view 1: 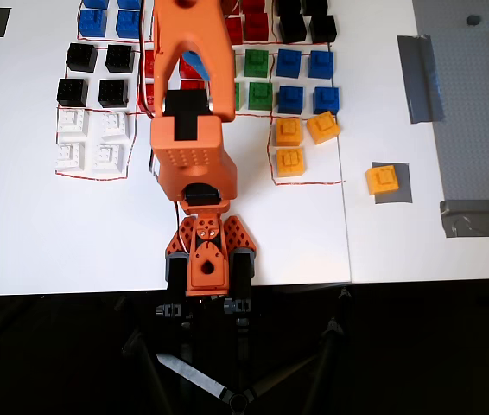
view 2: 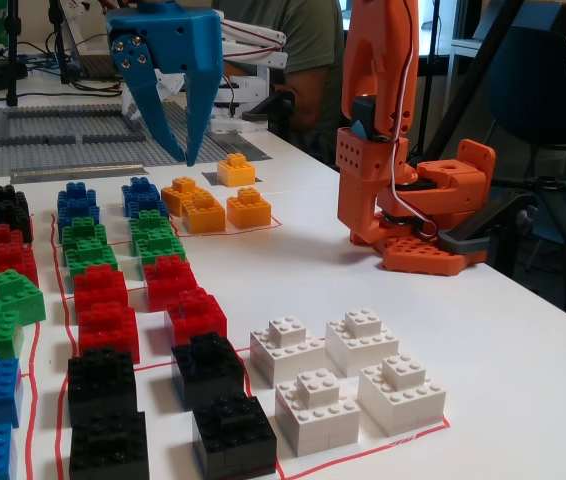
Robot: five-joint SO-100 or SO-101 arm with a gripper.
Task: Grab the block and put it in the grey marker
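Note:
One yellow-orange block (view 1: 383,179) sits on the grey marker (view 1: 399,192), right of the red-outlined area; it also shows in the fixed view (view 2: 235,170) on the marker (view 2: 212,178). Three more yellow blocks (view 1: 290,162) lie in the outlined area, also seen in the fixed view (view 2: 248,208). My blue gripper (view 2: 184,160) hangs in the air, fingers pointing down, tips closed together and empty. It is clear of the blocks. In the overhead view the orange arm (view 1: 191,156) hides most of it.
Rows of blue (view 1: 305,65), green (view 1: 257,65), red (view 2: 98,290), black (view 1: 98,59) and white (view 1: 89,138) bricks fill the outlined areas. A grey baseplate (view 1: 473,95) with tape strips (view 1: 417,78) lies at the right. The arm's base (view 2: 413,210) stands at the table edge.

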